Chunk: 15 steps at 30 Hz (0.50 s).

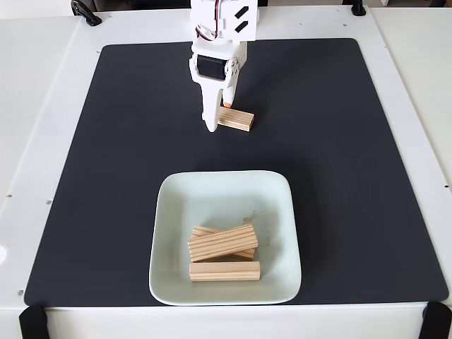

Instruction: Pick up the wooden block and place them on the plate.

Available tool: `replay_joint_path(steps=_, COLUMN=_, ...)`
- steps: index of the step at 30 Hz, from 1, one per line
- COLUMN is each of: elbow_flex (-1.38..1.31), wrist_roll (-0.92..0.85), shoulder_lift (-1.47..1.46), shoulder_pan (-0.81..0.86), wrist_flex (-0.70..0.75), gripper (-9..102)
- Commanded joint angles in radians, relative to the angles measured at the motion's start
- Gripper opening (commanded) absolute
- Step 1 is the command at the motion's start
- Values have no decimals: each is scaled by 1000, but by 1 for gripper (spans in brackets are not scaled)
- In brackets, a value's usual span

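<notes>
One wooden block lies on the black mat, up the middle of the fixed view, beyond the plate. My white gripper comes down from the top edge onto its left end. The long white finger stands in front of that end and the orange-tipped finger stands behind it. The jaws stand part open and straddle the block, which rests on the mat. The pale mint plate sits low in the middle and holds three more wooden blocks, two crossed and one lying in front of them.
The black mat covers most of the white table. Black clamps sit at the front corners, and a dark cable lies at the top left corner.
</notes>
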Motion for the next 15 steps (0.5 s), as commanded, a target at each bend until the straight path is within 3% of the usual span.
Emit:
replay_joint_path(steps=1, elbow_flex=-52, wrist_roll=11, shoulder_lift=-9, shoulder_pan=-2, wrist_flex=-5, gripper=26)
replay_joint_path(steps=10, elbow_flex=-52, wrist_roll=11, shoulder_lift=-55, shoulder_pan=-8, wrist_flex=-6, gripper=24)
replay_joint_path(steps=15, elbow_flex=-52, wrist_roll=-3, shoulder_lift=-77, shoulder_pan=-17, wrist_flex=-6, gripper=4)
